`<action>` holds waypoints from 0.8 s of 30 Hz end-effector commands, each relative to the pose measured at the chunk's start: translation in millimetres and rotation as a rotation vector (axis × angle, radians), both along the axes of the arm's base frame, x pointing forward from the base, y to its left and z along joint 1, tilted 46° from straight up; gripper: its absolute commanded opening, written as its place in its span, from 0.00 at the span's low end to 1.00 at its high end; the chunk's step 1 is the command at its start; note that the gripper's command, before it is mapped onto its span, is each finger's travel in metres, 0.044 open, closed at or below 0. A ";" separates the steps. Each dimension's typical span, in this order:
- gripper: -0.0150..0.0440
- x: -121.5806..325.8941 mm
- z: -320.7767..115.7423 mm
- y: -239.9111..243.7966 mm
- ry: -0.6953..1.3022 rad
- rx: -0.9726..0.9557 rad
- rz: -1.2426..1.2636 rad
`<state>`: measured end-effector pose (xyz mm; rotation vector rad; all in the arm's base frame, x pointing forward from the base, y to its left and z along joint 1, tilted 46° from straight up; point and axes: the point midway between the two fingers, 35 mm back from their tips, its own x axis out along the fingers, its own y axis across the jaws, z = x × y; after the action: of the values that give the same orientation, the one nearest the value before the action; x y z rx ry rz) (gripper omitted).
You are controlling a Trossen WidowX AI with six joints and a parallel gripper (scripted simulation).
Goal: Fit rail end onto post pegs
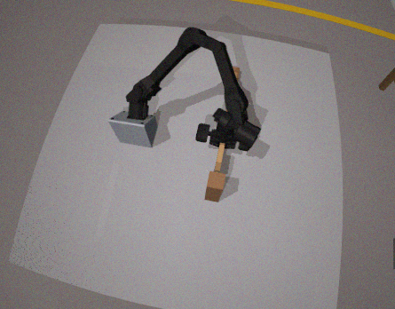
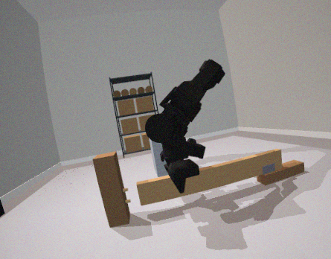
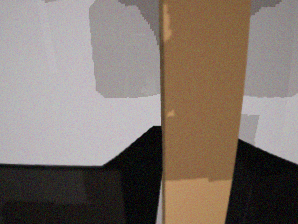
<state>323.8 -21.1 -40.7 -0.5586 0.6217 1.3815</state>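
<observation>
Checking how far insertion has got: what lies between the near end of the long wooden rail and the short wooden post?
In the exterior view, only two small wooden pegs span that gap; rail and post remain apart.
</observation>
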 end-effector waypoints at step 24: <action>0.25 3.8 6.6 -2.6 -0.009 -0.006 -0.003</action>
<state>324.3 -20.6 -39.0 -0.5582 0.6277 1.3854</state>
